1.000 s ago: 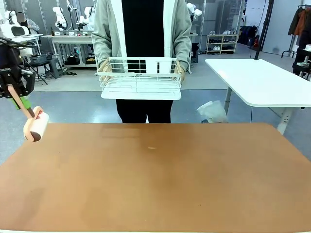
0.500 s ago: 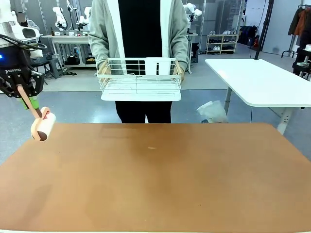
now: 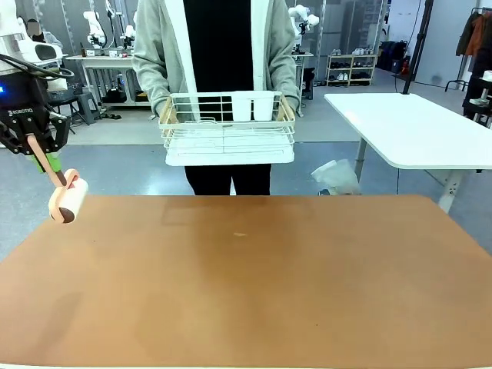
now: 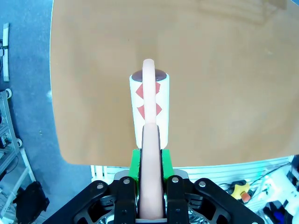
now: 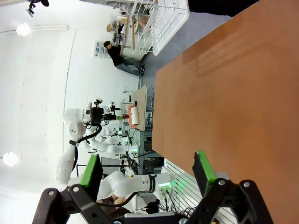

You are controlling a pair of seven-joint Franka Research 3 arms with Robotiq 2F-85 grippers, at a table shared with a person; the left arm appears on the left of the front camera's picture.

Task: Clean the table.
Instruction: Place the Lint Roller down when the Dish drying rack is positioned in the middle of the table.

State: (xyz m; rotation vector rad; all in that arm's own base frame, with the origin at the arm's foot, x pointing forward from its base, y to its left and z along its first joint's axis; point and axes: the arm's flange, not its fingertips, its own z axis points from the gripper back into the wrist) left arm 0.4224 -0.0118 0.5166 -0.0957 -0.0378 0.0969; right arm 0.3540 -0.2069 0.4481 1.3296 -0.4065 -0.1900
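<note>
My left end effector (image 3: 40, 157), at the upper left of the front frame, is clamped on the pale handle of a lint roller (image 3: 68, 201). The roll hangs at the upper-left corner of the reddish-brown surface (image 3: 246, 292), which fills the lower half. My right end effector (image 5: 147, 170) stands open, holding nothing. At top centre, a person holds a white wire rack (image 3: 229, 127) above the floor.
</note>
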